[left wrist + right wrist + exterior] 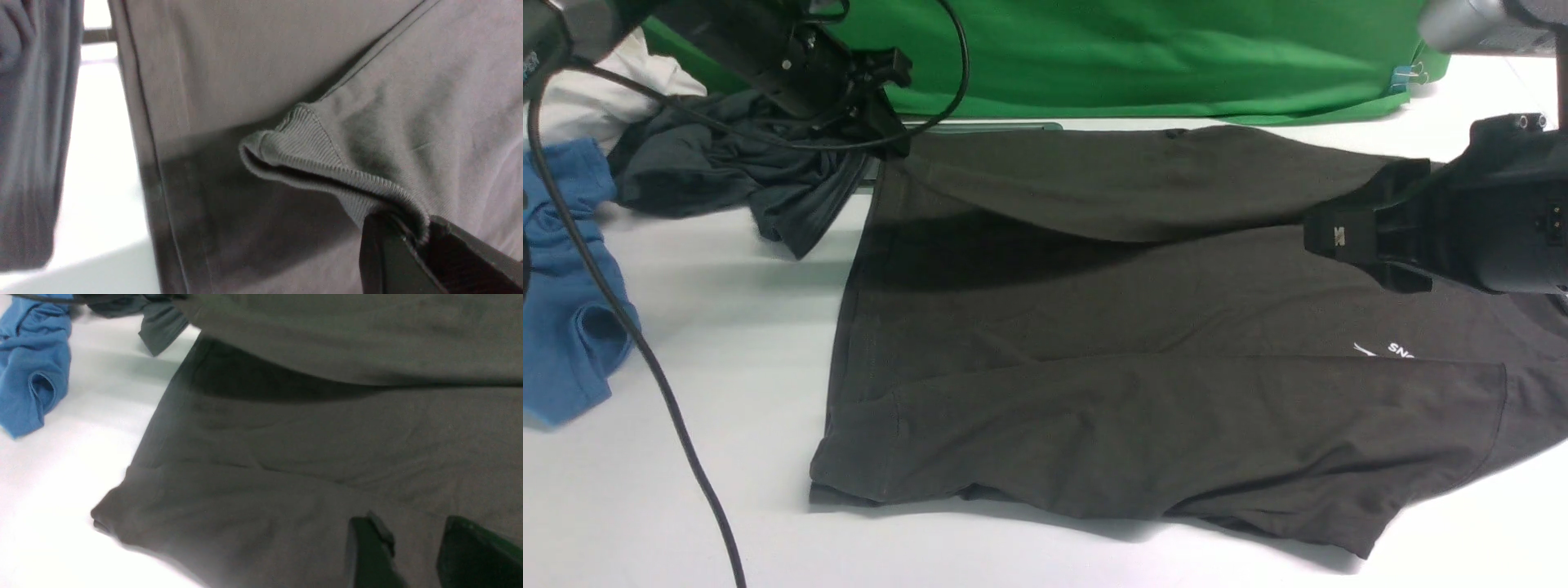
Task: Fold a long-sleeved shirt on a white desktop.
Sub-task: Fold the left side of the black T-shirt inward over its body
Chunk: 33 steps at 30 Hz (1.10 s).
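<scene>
Bare white desktop (711, 327) between 2 garments (584, 278) (1176, 302)

Seemingly matt, ribbed cloth cuff (310, 151)

We count one dark brownish shirt (1176, 302), one bluish dark-grey garment (719, 155), one blue garment (572, 278) and one white cloth (621, 86) at far left.

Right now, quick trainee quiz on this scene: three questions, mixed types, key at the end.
1. True or false: the left gripper is shut on a sleeve cuff of the dark shirt.
2. Which gripper holds nothing?
A) left
B) right
3. Fill in: the garment lying nearest the robot's left edge of the front view, in front of the white cloth, is ____.

Key: 1 true; 2 B; 3 blue.
</scene>
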Tool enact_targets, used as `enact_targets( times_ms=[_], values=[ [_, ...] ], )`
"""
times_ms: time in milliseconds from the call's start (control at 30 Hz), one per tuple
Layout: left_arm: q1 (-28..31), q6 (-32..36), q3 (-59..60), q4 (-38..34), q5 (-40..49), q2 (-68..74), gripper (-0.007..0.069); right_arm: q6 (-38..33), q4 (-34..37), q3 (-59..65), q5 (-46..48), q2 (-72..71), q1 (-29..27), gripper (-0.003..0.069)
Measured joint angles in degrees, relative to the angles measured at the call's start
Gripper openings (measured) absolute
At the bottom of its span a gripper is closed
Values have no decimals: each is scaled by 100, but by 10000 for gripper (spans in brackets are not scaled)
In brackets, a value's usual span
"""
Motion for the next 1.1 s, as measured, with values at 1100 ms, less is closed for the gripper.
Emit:
enact_targets(
  times_ms=[1100],
  values=[
    [-122,-75,1342,349,-275,-772,67,0,0,0,113,0,0,241]
  ],
)
